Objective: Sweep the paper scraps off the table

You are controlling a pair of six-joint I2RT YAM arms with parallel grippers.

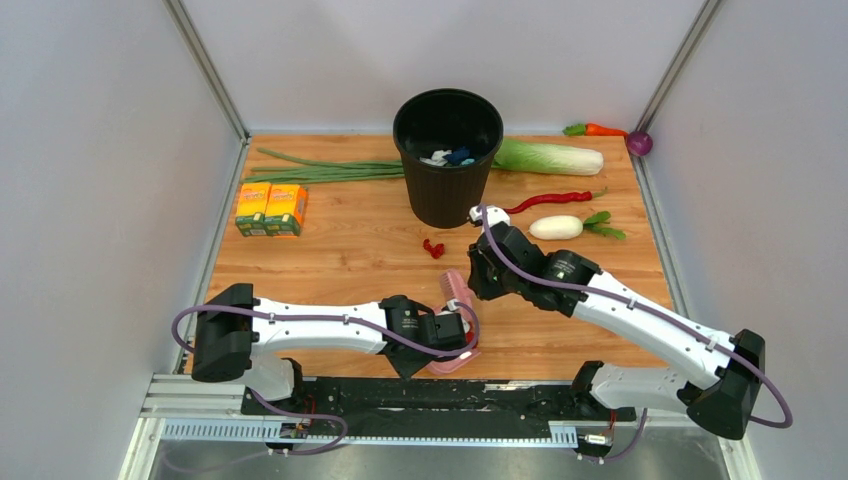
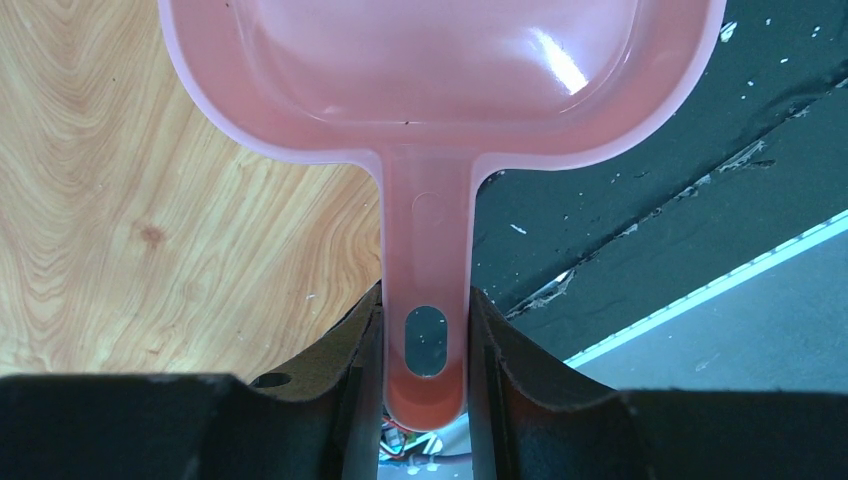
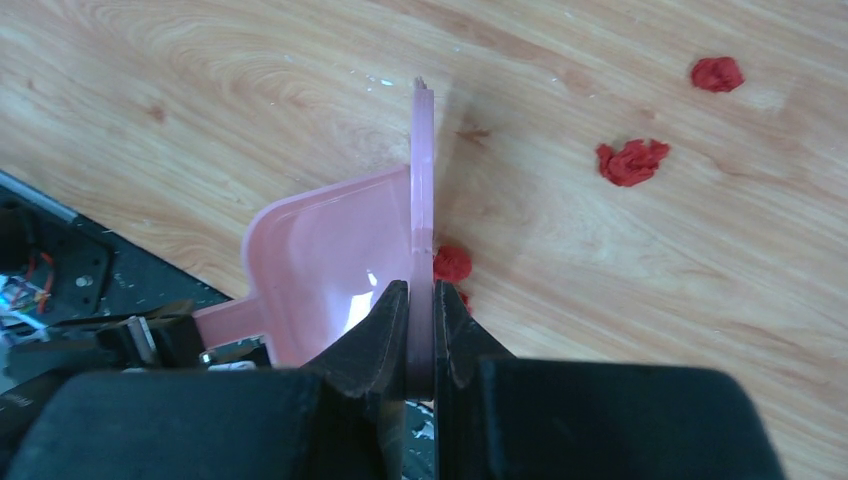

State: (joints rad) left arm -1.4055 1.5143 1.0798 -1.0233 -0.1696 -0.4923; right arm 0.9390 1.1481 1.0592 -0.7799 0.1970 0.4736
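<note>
Between the fingers of the left gripper (image 2: 424, 320) sits the narrow handle of the pink dustpan (image 2: 440, 90), clamped from both sides. The pan reaches out ahead of the fingertips, partly over the wood of the table (image 3: 250, 80) and partly over the dark strip (image 2: 640, 180) along its front edge. The risk on this side is the hold. The handle is smooth, glossy plastic gripped only near its end, so a shove against the pan could swivel it or tip its lip up, and scraps would then slide underneath.

To the right, the right gripper (image 3: 422, 295) is pinched tight on the pink brush (image 3: 423, 170). Seen edge-on, the brush is a thin flat blade standing straight out from the fingertips, with the pan just to its left. Of the paper scraps (image 3: 632, 161), two show just right of the blade close to the fingertips, but lie well below it. Two more lie farther ahead and off to the right, well apart from the blade. They are light, crumpled red wads, so a quick stroke may roll them past the blade's end or flick them over the pan toward the table edge. The far pair probably cannot be caught in one pass.

The pan is translucent pink with rounded corners and a shiny floor. The scraps are matte and irregular. The table is smooth, pale wood-grain.
</note>
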